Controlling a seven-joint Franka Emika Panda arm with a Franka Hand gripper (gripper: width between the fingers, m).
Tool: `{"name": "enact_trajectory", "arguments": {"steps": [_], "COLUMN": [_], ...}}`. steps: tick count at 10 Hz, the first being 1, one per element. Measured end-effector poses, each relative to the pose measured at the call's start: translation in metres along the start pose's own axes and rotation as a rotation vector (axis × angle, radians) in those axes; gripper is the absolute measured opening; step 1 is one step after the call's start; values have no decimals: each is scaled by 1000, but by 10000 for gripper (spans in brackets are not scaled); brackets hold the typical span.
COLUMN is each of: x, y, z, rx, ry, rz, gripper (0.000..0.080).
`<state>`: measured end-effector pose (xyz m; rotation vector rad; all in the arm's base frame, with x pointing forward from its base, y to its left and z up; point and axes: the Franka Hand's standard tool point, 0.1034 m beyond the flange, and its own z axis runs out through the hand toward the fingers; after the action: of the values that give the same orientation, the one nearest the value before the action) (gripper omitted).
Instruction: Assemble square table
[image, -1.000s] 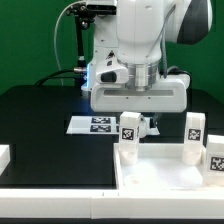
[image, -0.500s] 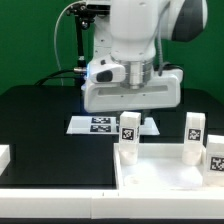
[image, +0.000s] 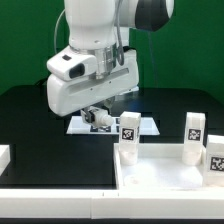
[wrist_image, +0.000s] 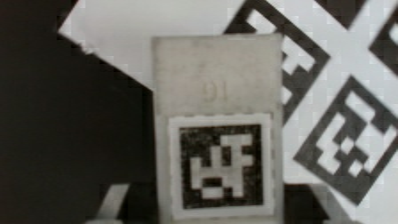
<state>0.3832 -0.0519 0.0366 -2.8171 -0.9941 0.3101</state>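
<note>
Three white legs stand upright along the raised rim of the square tabletop, which sits at about 5 o'clock in the exterior view; each bears a black-and-white tag, with one at the tray's far-left corner and two toward the exterior view's right edge. Open black desk stretches from 7 to 10 o'clock, with only a small white piece at the far left edge. The marker board lies flat near the centre, just behind the tabletop and partly under the arm. The gripper hangs low over that board, its white body tilted and well apart from the standing legs. In the wrist view a fourth leg fills the frame, tag facing the camera, with large printed tags of the marker board behind it. The jaws sit either side of this leg's lower end, and they are clamped on it.
</note>
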Motion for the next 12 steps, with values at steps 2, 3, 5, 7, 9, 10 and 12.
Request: {"name": "enact_trajectory", "arguments": {"steps": [2, 3, 5, 7, 9, 10, 12], "x": [-2, -1, 8, 3, -3, -8, -17], "y": [8, 22, 40, 32, 37, 41, 61], "z": [-1, -4, -9, -18, -17, -17, -23], "rx": [-24, -71, -107, -138, -141, -139, -114], "ry": [-4, 6, -28, -10, -51, -69, -100], "rz": [-177, -326, -672, -768, -877, -993, -1306], "gripper": [284, 284, 284, 284, 284, 284, 284]}}
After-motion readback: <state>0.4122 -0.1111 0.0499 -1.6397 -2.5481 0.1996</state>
